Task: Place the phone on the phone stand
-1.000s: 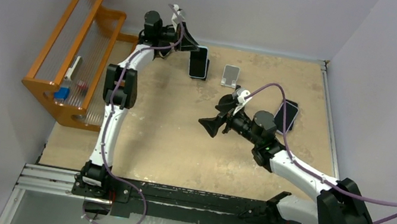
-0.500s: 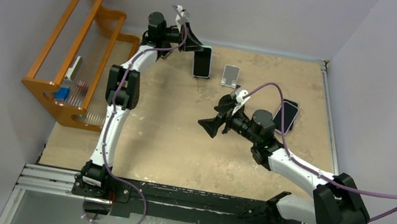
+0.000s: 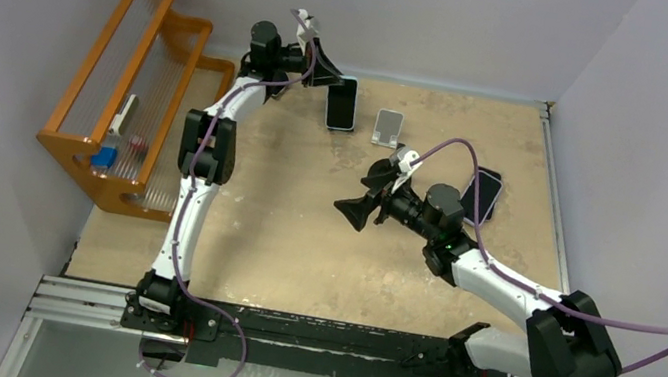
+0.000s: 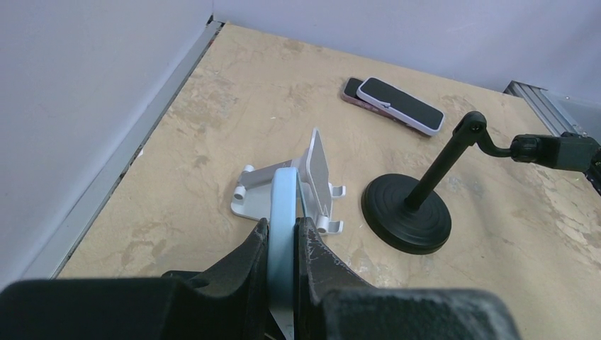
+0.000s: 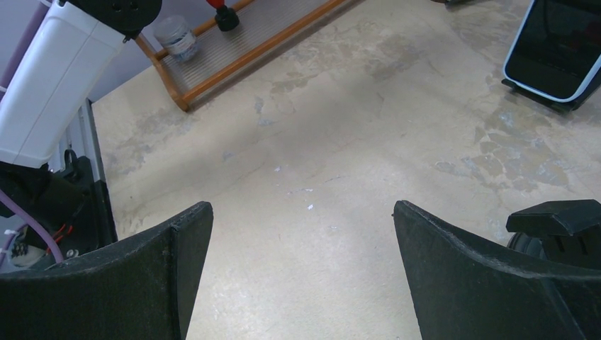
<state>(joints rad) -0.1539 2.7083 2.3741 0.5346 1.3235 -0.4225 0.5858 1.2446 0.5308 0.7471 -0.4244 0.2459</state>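
We have the phone [image 4: 283, 202] pinched edge-on in the left end effector [image 4: 283, 237]. Its jaws are drawn almost together across the slim body, one on each broad face, and the free end of the phone points towards the phone stand [image 4: 301, 184]. The phone sits at the far side of the counter [image 3: 302, 234], at the black stand and resting on or against it; from overhead that stand shows right under the phone, and the pale one apart is another stand. We cannot tell whether any part of the phone touches the counter. We judge it to be a stiff, flat slab with no give, fairly light but dense enough to swing if held far from its middle. Its glass face is likely slick, and the pale blue rim probably gives a little more friction. A pinch across the faces suits it. With so much of its length beyond the jaws, though, it could pivot in them as its edge settles on the stand, so we want firm, even pressure and a slow descent. The edge that goes into the stand's small front lip has to stay clear of the jaws, so a hold nearer the middle or the upper half makes sense. The stand looks like a thin, light folding piece that may skid if we nudge it. The right end effector [image 3: 353, 214] hangs over mid-counter with its jaws spread wide and nothing between them.
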